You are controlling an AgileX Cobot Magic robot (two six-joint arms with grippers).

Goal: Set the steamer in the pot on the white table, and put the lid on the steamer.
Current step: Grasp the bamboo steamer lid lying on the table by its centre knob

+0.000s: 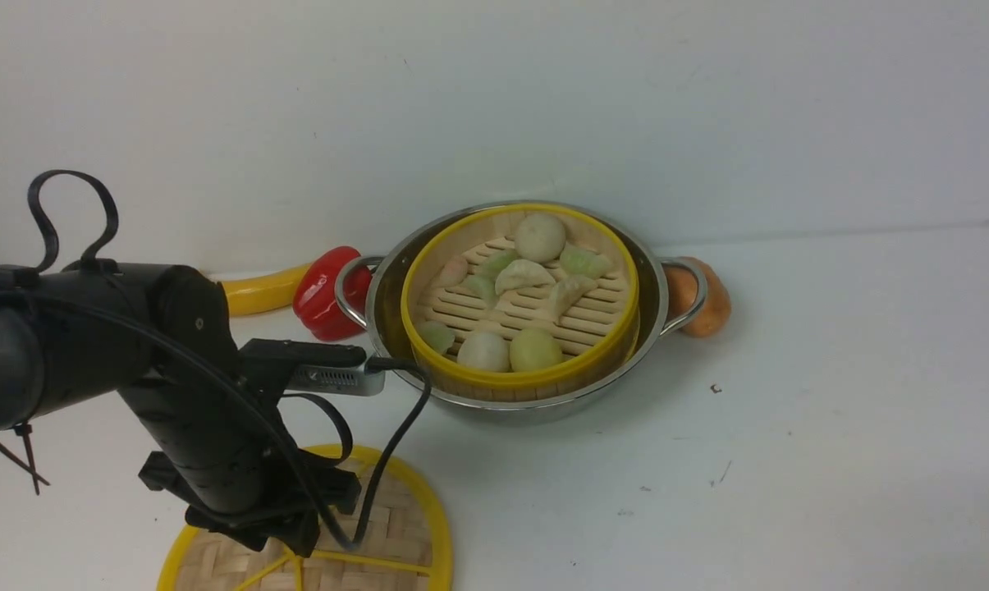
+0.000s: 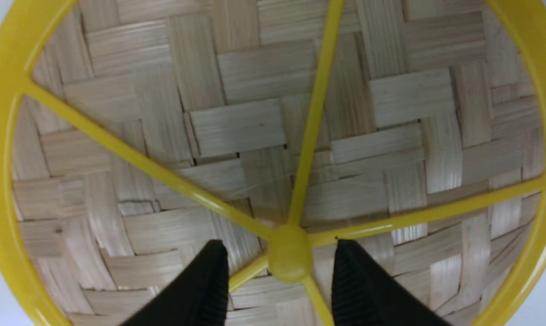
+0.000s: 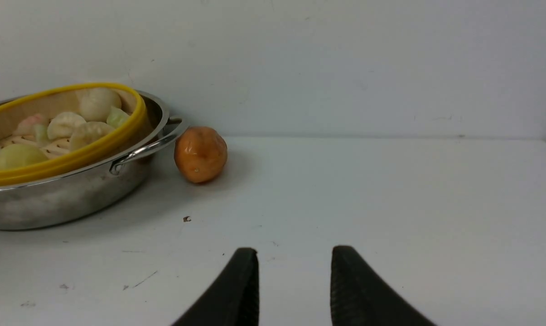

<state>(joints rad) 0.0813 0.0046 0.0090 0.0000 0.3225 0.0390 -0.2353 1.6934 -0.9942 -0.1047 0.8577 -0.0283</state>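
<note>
The fingers of the left gripper stand spread, one on each side of the small yellow knob at the middle of the lid. We see a gap between each finger and the knob, so nothing is pinched. The lid lies flat on the white table, woven face and yellow spokes up, under the left arm.

The right gripper is held nearly level above bare table with its fingers apart and nothing between them. It is out of the front view.

The steamer sits inside the pot, and its yellow rim shows above the pot's steel rim. Toy buns and dumplings lie on its slatted floor, uncovered.

Taking the pot as the dial's centre in the front view, we place the lid at about 7 o'clock, well apart from the pot. A red pepper lies at 9 o'clock by the pot's loop handle, with a curved yellow piece farther out the same way. An orange fruit rests at 3 o'clock, just beside the other handle.
</note>
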